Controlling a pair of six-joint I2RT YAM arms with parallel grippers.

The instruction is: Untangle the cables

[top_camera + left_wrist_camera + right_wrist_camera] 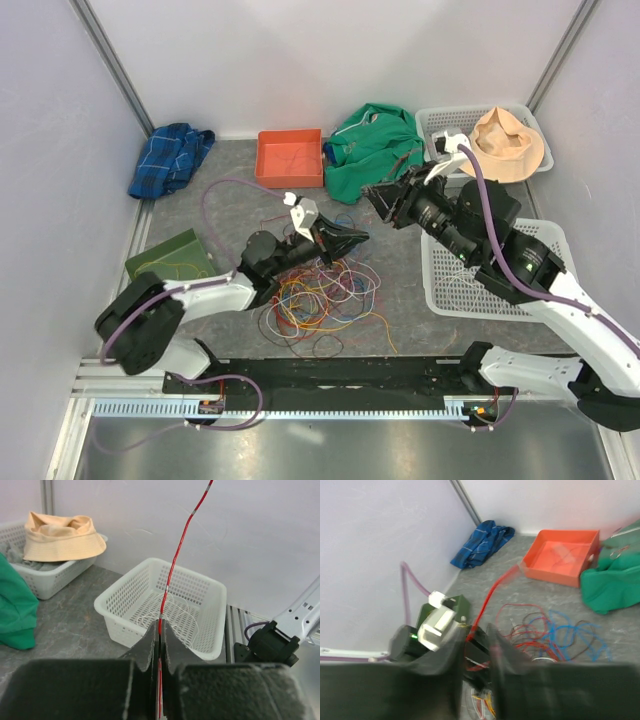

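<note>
Our left jaws pinch one red cable [175,560]; right jaws gape empty. White wire [150,616] sits in the right basket [107,602]. The tangle [318,292] on the tabletop [400,300] looks knotted; we've barely begun.

Lab test cell (white panels [330,60], aluminium rails [112,62]).

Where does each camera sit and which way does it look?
Top external: above, behind the bases, looking down at the table; left arm and right arm show.
Left wrist: on its arm, facing the white basket; left pincer shows, shut on the red cable.
Right wrist: on its arm, facing the orange tray; right pincer shows.
Wrist views share the red cable.
</note>
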